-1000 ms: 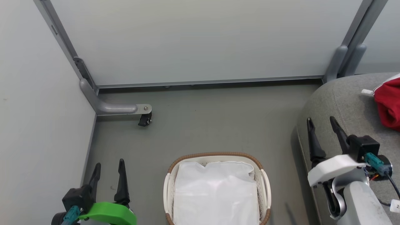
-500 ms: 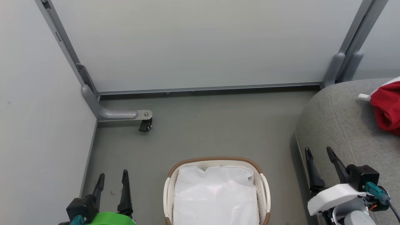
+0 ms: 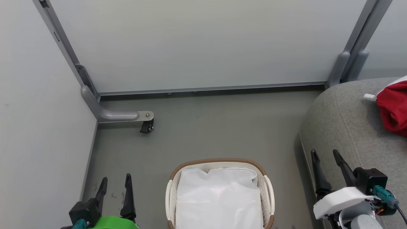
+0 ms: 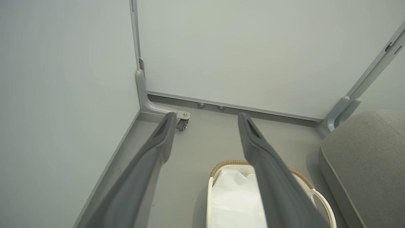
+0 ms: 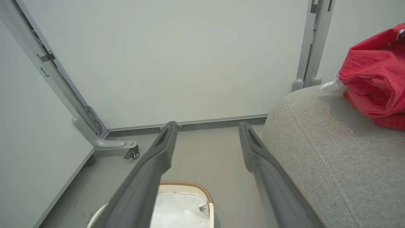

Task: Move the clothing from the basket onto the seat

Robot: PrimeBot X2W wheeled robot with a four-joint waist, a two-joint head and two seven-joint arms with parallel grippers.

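The red clothing with a bit of white trim lies on the grey seat at the right edge; it also shows as red clothing on the seat in the right wrist view. The basket sits on the floor at bottom centre, with just its white liner showing inside. My left gripper hangs open to the basket's left, holding nothing. My right gripper is open beside the seat's front edge, empty. Both wrist views show the basket below open fingers.
Pale partition walls close the back and left. A grey partition foot with a black caster juts onto the floor at left. Another partition post stands behind the seat. Grey floor lies between basket and wall.
Both grippers have dropped lower in the head view, the right one drawing back from the seat. The camera tilted slightly, shifting the whole scene.
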